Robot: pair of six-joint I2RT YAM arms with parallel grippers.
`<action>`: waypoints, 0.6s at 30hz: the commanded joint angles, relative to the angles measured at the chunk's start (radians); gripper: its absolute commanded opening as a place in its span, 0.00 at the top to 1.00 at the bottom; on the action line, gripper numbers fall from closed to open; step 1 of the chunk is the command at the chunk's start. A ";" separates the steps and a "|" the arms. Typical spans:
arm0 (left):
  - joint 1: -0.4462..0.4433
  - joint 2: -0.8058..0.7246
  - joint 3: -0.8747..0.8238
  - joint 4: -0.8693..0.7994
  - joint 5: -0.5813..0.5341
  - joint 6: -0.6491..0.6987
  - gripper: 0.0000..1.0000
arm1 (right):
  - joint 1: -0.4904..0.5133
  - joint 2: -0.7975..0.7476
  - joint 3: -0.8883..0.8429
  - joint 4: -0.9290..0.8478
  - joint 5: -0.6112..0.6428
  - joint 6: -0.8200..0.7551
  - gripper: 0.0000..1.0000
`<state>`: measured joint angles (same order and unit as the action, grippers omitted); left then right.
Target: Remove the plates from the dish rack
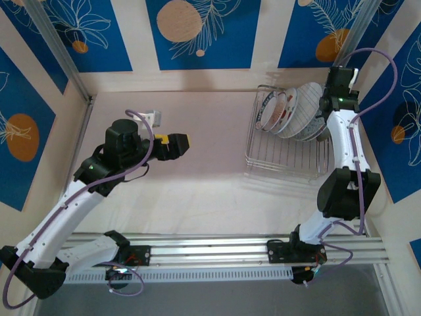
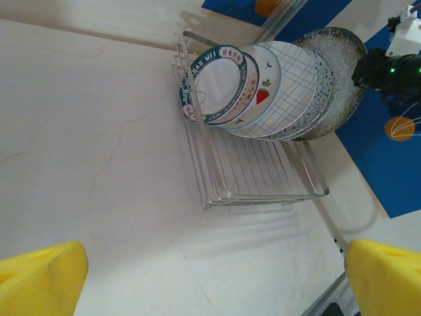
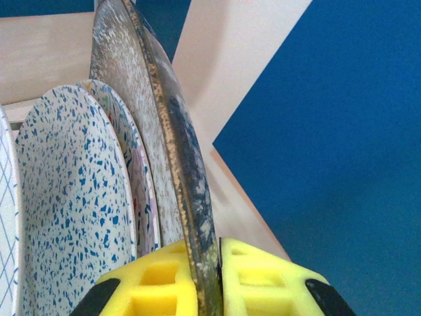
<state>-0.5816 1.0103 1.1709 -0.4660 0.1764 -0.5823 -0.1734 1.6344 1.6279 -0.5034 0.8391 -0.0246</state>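
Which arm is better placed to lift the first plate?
Right. The right gripper pinches the rim of the grey speckled plate in the dish rack; the left gripper hangs open over the table.

The rectangular silver wire dish rack (image 2: 253, 174) is shiny metal; the round grey speckled plate (image 3: 115, 59) looks glazed, its rim rough; the pale veined tabletop (image 2: 85, 131) is smooth, slightly glossy.

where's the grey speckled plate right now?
Left wrist view: the grey speckled plate stands rightmost in the dish rack, its rim pinched by the right gripper.
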 commanded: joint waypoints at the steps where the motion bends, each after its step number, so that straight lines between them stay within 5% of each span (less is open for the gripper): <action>1: 0.012 -0.013 -0.011 0.027 0.020 -0.020 0.00 | 0.000 -0.151 0.073 0.416 0.125 0.036 1.00; 18: 0.012 -0.012 -0.018 0.052 0.027 -0.048 0.00 | 0.020 -0.127 0.175 0.408 0.186 -0.108 1.00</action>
<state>-0.5804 1.0103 1.1507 -0.4473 0.1837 -0.6231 -0.1577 1.6066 1.6821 -0.3794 0.9306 -0.1371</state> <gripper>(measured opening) 0.997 0.108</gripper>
